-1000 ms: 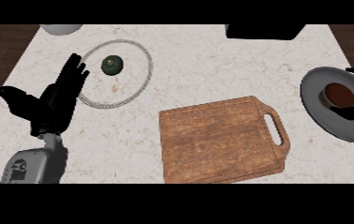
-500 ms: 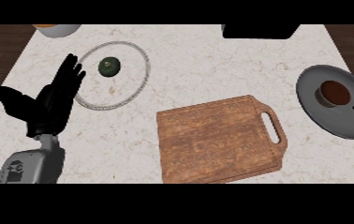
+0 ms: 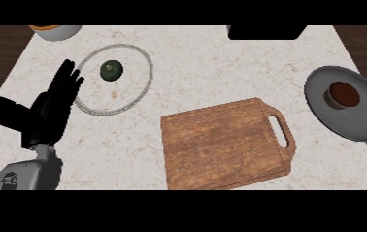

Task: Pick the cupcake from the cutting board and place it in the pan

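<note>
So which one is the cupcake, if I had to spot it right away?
Start at the brown wooden cutting board, then look right to the grey round pan at the counter's edge. The cupcake sits inside it: small, round, dark brown on top, unlike the green vegetable on the glass plate far left.

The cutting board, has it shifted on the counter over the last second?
No. The cutting board keeps the same spot relative to the glass plate and the pan; everything drifts together in the view, which suggests the camera moved.

Pale marbled counter [image 3: 215, 71] (dark, perhaps wooden, strips at both far corners)
</note>
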Controlling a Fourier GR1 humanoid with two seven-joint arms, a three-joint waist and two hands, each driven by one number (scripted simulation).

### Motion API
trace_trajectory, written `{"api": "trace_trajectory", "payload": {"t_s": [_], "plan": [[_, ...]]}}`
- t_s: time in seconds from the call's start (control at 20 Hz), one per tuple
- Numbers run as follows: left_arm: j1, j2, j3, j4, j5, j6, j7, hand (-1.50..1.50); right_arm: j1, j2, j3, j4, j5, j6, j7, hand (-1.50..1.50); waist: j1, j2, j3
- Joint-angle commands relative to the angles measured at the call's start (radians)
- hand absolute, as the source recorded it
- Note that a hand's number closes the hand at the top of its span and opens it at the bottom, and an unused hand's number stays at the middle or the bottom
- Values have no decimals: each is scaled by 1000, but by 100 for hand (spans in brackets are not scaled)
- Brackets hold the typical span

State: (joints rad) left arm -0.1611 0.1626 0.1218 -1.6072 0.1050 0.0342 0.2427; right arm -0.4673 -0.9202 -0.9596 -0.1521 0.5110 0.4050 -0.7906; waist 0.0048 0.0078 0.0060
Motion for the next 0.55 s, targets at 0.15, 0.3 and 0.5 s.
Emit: {"api": "trace_trajectory", "payload": {"t_s": [0.15, 0.3, 0.5], "plan": [[-12, -8, 16, 26, 4, 14, -7, 0, 175, -30, -9, -12, -44, 239, -193, -150, -18, -2, 1], [0, -17, -5, 12, -5, 9, -7, 0, 188, -23, -2, -36, -53, 209, -196, -150, -6, -1, 2], [34, -2, 0, -2, 6, -21, -26, 0, 197, -42, 1, -46, -73, 210, -174, -150, 2, -2, 2]]}}
